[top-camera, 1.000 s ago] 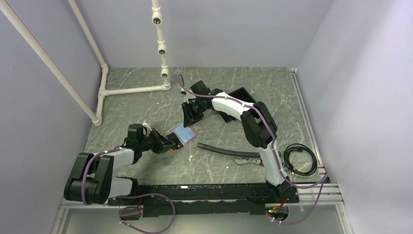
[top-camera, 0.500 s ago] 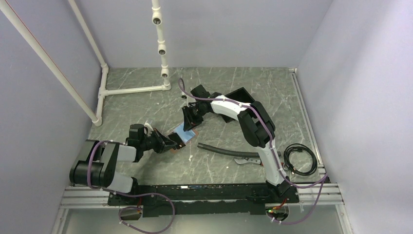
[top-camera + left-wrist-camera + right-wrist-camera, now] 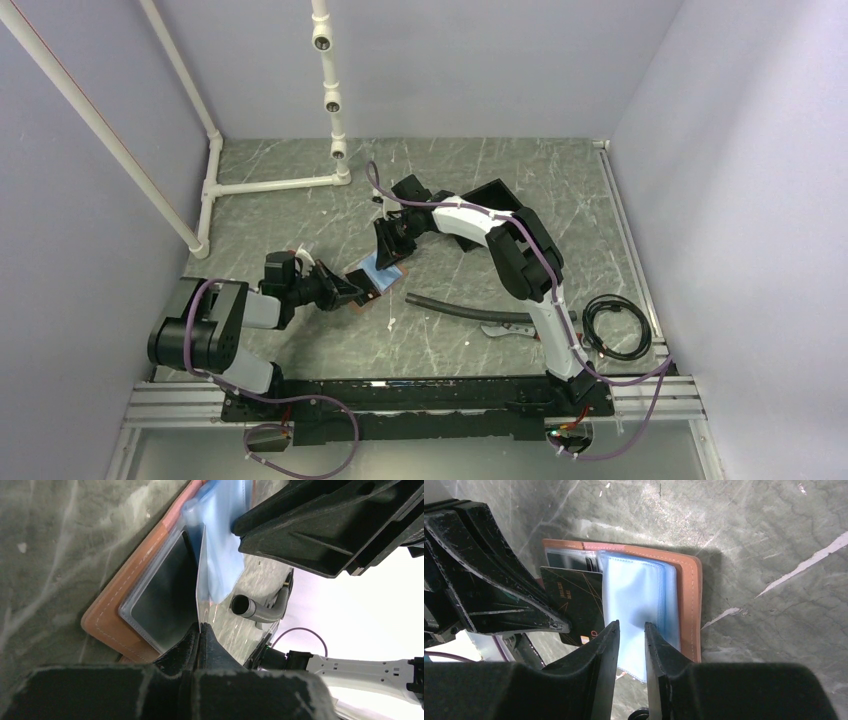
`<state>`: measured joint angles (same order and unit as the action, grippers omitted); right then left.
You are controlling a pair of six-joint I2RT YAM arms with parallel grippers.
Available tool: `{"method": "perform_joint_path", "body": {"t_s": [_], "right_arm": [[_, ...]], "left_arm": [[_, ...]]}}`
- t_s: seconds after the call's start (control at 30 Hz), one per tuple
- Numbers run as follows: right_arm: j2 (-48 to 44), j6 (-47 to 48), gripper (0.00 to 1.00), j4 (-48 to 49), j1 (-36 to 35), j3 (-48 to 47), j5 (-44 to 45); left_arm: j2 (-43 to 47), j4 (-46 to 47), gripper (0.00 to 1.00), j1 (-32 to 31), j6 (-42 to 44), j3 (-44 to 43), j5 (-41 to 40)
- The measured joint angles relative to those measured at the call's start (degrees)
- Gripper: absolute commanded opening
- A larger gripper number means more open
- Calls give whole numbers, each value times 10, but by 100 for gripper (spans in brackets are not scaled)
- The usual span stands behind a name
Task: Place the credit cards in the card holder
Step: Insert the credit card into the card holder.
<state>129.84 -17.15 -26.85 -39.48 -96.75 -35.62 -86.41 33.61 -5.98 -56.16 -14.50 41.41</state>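
- The card holder (image 3: 691,600) is lying open on the counter (image 3: 749,530) a little left of the middle. Its light blue plastic sleeves (image 3: 639,600) are fanning out over the tan leather.
- The left gripper (image 3: 201,626) is reaching in from the near left, pressed together on 1 dark credit card (image 3: 574,605). It is pinching the card by 1 short end, and the free end is pointing into the holder's left half, beside the sleeves.
- The right gripper (image 3: 631,632) is standing over the sleeves from the far right, its fingers only a narrow gap apart. Whether it is touching them is not clear.
- The card is looking thin, light, stiff and glossy, so it is probably slippery. A firm pinch across the flat faces near an end is suiting it, leaving most of its length free to enter a slot.
- The sleeves are looking soft and floppy, and the leather supple and light. The holder is likely needing pinning down, or the card's push may be sliding it across the counter.
- A black hose (image 3: 255,609) is lying near the holder on its right.
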Motion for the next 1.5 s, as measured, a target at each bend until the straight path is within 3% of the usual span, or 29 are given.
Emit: {"method": "perform_joint_path", "body": {"t_s": [0.3,0.5,0.6,0.73,0.87,1.13,1.23,1.4,1.5], "right_arm": [[-1,0,36,-1,1,0,1],[-4,1,55,-10,-1,-7,4],[-12,11,57,-17,-2,-8,19],[-13,28,62,-35,-3,-17,47],[-23,43,61,-34,-14,-11,75],[-68,23,42,56,-22,89,80],[-90,-14,40,99,-22,140,55],[-100,-44,58,100,-26,159,29],[-108,-29,67,52,-30,137,61]], "left_arm": [[12,9,0,6,10,-3,0],[2,17,0,11,-2,-3,4],[3,5,0,13,-16,-3,4],[16,-81,0,14,-20,-15,10],[31,-189,0,14,-3,-51,8],[154,-385,0,15,30,-74,-24],[209,-440,0,15,33,-82,-25],[246,-485,0,15,33,-83,-15],[261,-505,0,15,35,-84,-11]]}}
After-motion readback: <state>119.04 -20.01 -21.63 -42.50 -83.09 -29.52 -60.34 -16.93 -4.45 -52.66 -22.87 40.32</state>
